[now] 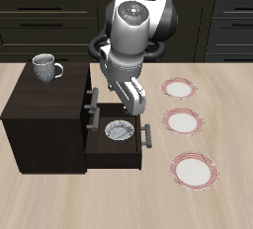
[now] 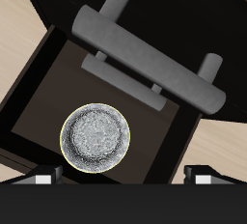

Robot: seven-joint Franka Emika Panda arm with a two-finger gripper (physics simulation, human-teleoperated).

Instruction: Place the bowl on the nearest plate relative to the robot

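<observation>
nearest the desk's front edge lies one white plate with a pink rim (image 1: 193,169), with two more like it in a row running back: a middle plate (image 1: 183,122) and the far plate (image 1: 179,89), which sits closest to the robot's base and so looks like the target. beside the row, a dark cabinet (image 1: 44,114) has its bottom drawer (image 1: 117,152) pulled open toward the plates. the bowl (image 1: 120,130) rests on the drawer floor, round with no long axis. the gripper (image 1: 131,103) hangs above it, and in the wrist view the bowl (image 2: 95,137) lies off-centre from the fingers (image 2: 39,179), which are spread apart and empty. the drawer walls crowd the descent; above the plates the way is open. a grey mug (image 1: 43,68) stands on the cabinet top.
</observation>
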